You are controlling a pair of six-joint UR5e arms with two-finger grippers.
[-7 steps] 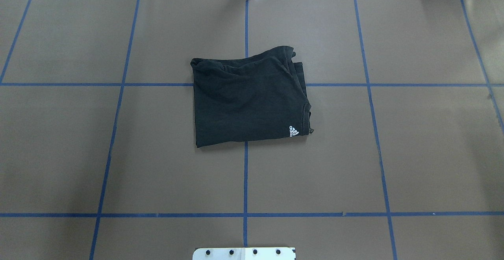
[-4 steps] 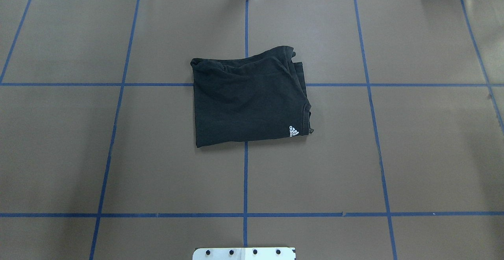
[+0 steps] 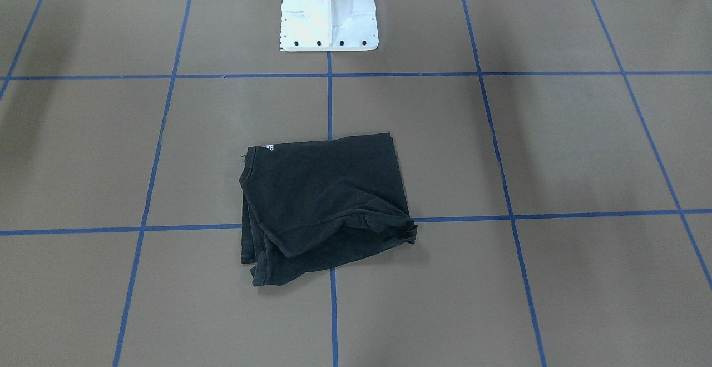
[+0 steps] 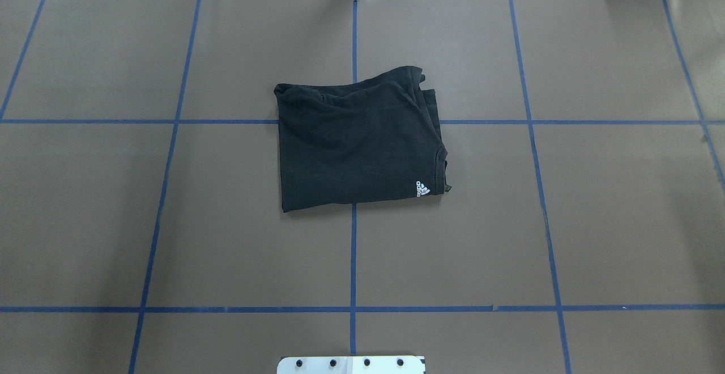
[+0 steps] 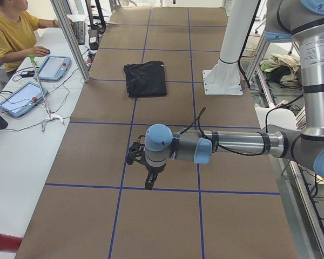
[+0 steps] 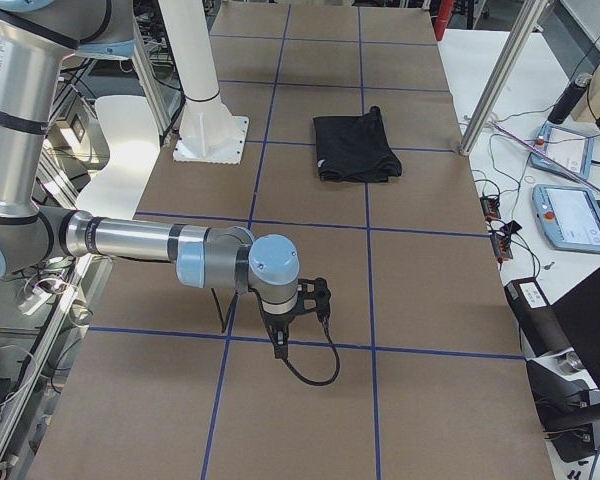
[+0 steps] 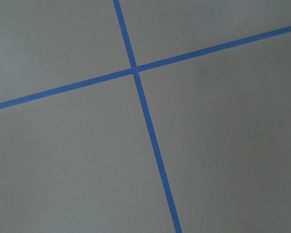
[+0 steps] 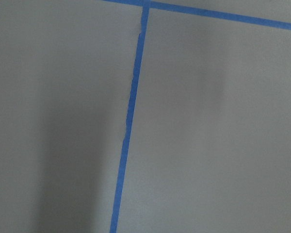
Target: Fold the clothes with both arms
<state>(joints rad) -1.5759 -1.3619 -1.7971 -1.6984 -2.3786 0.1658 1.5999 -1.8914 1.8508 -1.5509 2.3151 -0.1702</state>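
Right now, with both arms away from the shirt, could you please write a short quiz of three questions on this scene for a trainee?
1. True or false: the black T-shirt lies folded on the table, and neither the left gripper nor the right gripper touches it.
2. Choose one: in the overhead view, the small white logo on the shirt sits at A) the corner near the robot, on its right; B) the far left corner; C) the middle.
3. Fill the gap: the left wrist view shows only the table and two crossing ___ tape lines.
Key: 1 true; 2 A; 3 blue.
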